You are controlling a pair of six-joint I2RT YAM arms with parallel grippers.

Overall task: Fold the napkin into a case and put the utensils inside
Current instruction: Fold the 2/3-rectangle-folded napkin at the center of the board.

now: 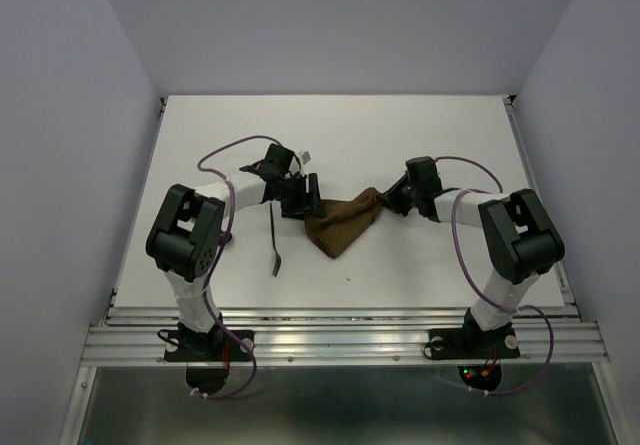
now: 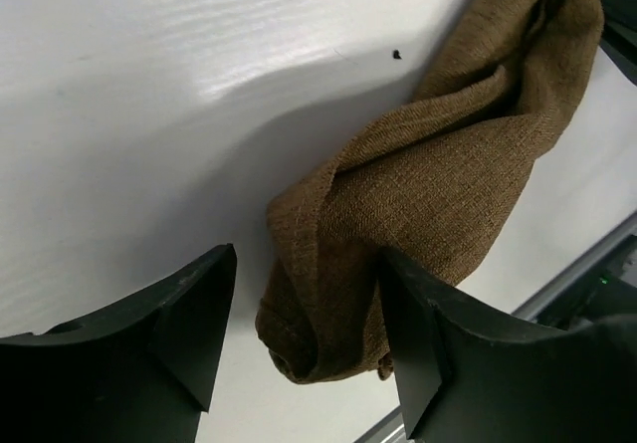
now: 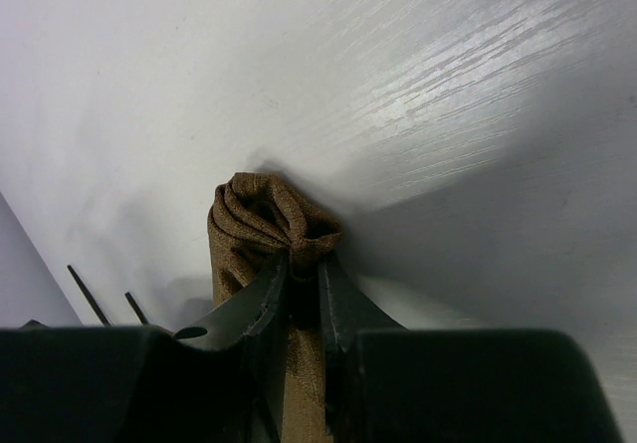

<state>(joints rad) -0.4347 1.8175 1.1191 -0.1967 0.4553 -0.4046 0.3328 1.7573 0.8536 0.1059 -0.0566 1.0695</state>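
**Pinching the napkin (image 1: 340, 223) at one end**

Lying bunched and creased near the middle of the white table (image 1: 440, 145). Dark brown and roughly triangular from above, with its point toward the near edge and a twisted end reaching out to either side. Clamped at the right-hand end by the right gripper (image 3: 302, 272), squeezed tight on a gathered knot of folds that bulges just past the fingertips. Resting at the left-hand end between the spread fingers (image 2: 189, 329) of the left gripper (image 2: 307, 262), jaws wide apart. Touching the inner face of one finger there with a rolled corner of cloth, and standing clear of the other. Resting on the table along its middle, as far as the top view tells.

Leaving one utensil (image 1: 274, 237) flat on the table just left of the napkin and apart from it. Long, thin and dark, pointing nearly straight at the near edge, thicker end nearest the arm bases, far end close under the left arm's wrist. Showing also two thin dark tips (image 3: 90, 294) beyond the cloth at the lower left of the right wrist view, too little of them visible to name. Carrying a small dark speck (image 1: 348, 278) on the bare table just nearward of the napkin's point. Looping purple cables (image 1: 235, 147) over both arms, above an aluminium rail (image 1: 340, 337) along the near edge.
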